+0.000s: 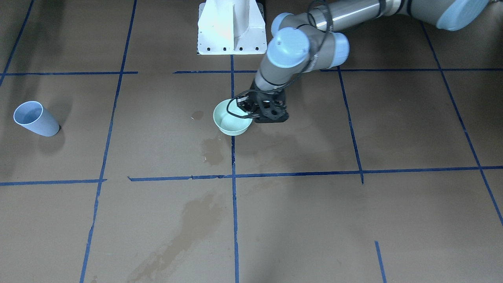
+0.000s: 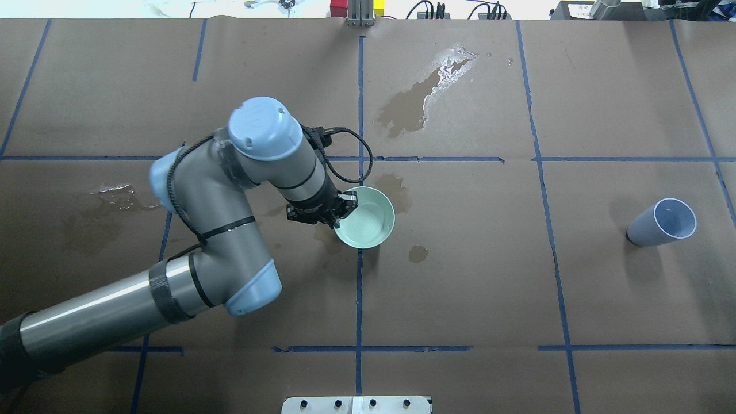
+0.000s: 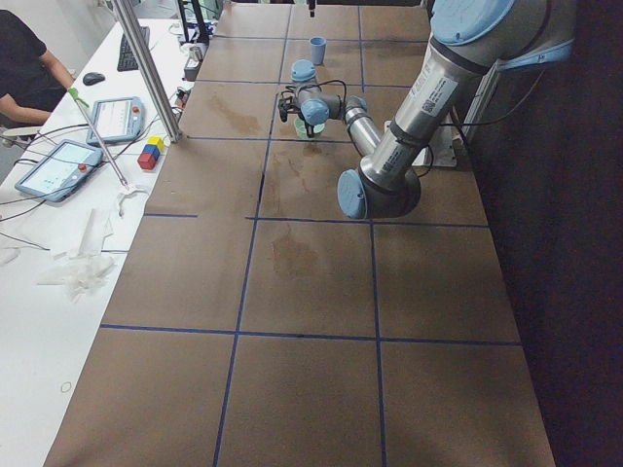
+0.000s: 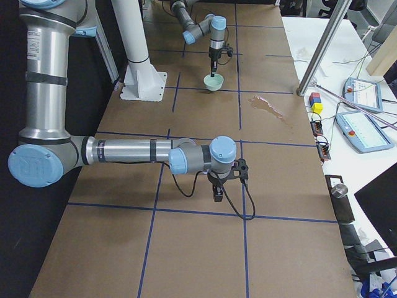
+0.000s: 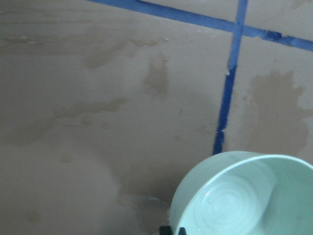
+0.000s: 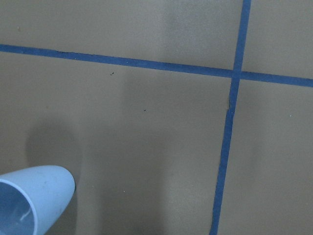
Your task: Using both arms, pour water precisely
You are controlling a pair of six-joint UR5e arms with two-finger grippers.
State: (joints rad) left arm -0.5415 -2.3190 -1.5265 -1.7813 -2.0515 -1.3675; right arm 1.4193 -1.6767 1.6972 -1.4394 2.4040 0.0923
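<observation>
A mint-green bowl (image 2: 368, 221) is held up over the table's middle; it also shows in the front view (image 1: 232, 120) and the left wrist view (image 5: 244, 196). My left gripper (image 2: 344, 208) points down and is shut on the bowl's rim on the robot's left side. I cannot make out water in the bowl. A light-blue cup (image 2: 661, 223) stands alone on the robot's far right (image 1: 35, 118), and its rim shows in the right wrist view (image 6: 34, 200). My right gripper (image 4: 218, 192) shows only in the exterior right view, low over the table; it is open.
Wet stains mark the brown paper at the far centre (image 2: 422, 98), around the bowl (image 2: 418, 253) and at the left (image 2: 109, 195). The white pedestal base (image 1: 232, 27) stands behind the bowl. A metal post (image 3: 146, 68), coloured blocks (image 3: 150, 153) and tablets (image 3: 58, 165) line the operators' side.
</observation>
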